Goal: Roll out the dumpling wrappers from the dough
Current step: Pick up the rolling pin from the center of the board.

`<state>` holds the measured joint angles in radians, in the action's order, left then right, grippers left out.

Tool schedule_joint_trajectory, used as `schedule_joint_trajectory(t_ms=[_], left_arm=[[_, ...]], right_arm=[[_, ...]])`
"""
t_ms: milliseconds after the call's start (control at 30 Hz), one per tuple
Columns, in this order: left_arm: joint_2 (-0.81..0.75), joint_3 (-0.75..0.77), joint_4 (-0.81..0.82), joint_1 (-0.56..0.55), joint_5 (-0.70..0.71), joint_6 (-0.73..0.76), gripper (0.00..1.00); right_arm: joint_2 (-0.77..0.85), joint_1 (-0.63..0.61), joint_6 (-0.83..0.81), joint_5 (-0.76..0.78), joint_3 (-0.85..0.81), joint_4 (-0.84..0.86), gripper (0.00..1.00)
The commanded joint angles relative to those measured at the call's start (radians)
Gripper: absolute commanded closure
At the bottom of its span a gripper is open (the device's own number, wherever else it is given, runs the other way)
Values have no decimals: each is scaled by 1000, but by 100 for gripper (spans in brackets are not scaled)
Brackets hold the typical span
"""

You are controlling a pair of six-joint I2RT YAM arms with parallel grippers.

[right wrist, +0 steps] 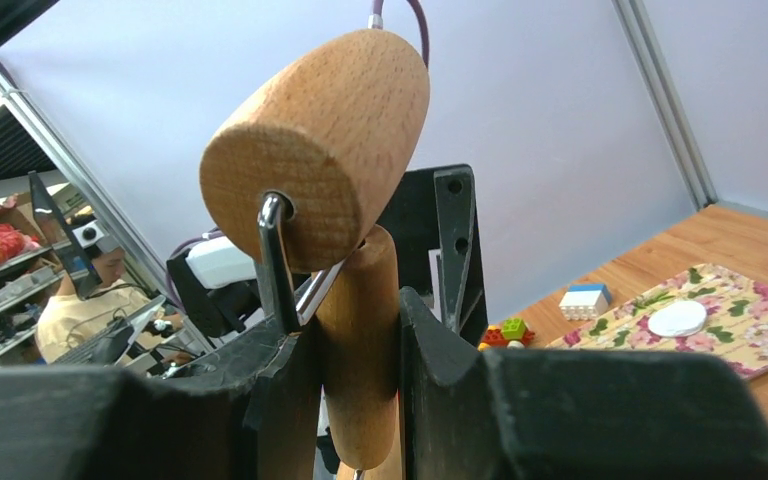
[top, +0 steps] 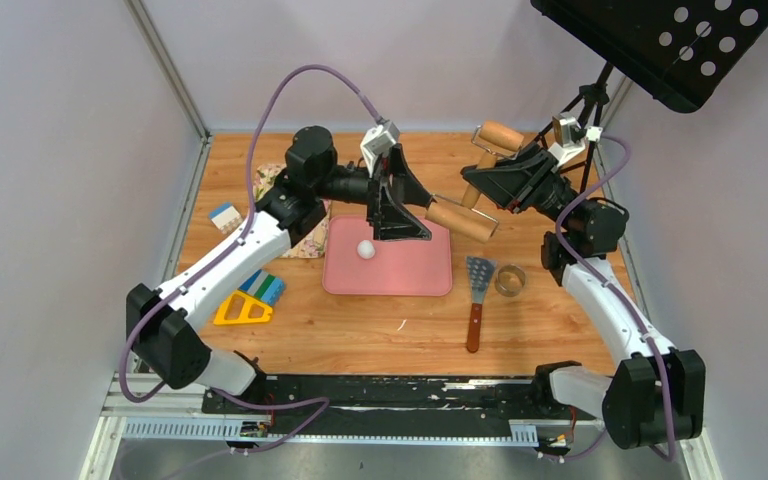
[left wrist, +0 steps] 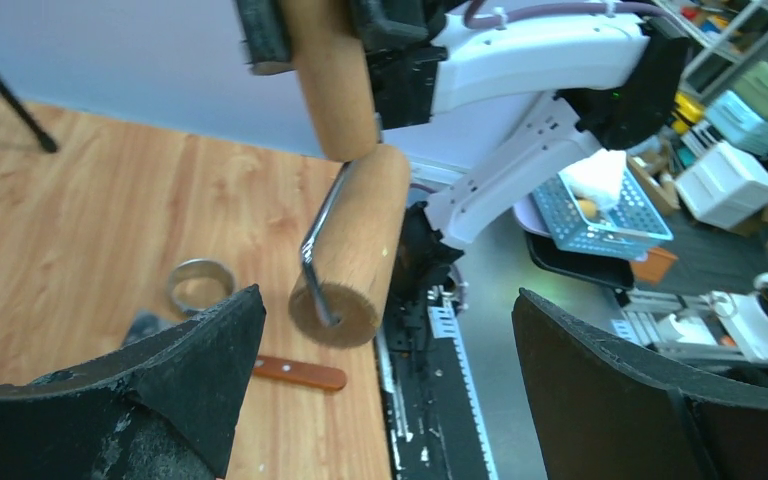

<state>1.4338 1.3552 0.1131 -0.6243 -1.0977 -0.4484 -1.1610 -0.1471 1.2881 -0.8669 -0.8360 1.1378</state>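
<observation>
Risk: the roller (right wrist: pixel 320 150) hangs in the air over the far side of the table, gripped by its handle only, so it could twist in the grip when it meets the dough
Risk: the left gripper (top: pixel 402 222) sits close beside the drum (both over the mat's far edge), so the arms could knock together on the way down
Risk: a ball may skid or roll off under an off-centre press
Left fingers: spread wide, holding nothing
Right gripper (right wrist: pixel 360 345): pinching the roller's wooden handle
Dough (top: pixel 365 249): small, round, white, unflattened, alone on the pink mat (top: pixel 400 278), near its far left part
Wrapper (right wrist: pixel 677 318): one flat white disc on the floral cloth (right wrist: pixel 750 340)
</observation>
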Motion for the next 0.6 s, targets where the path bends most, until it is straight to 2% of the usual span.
schedule_joint_trajectory(t_ms=[0,300,567], left_arm=[[31,-6,118,-34,-48,-87,0],[94,46,89,-87,-50,-89,2],[109,73,112,-87,-48,-121,27]], right_arm=[[8,-20,56,66,3,107,100],[-22,-44,17,72,7,107,100],[-22,-48,-14,73,21,96,100]])
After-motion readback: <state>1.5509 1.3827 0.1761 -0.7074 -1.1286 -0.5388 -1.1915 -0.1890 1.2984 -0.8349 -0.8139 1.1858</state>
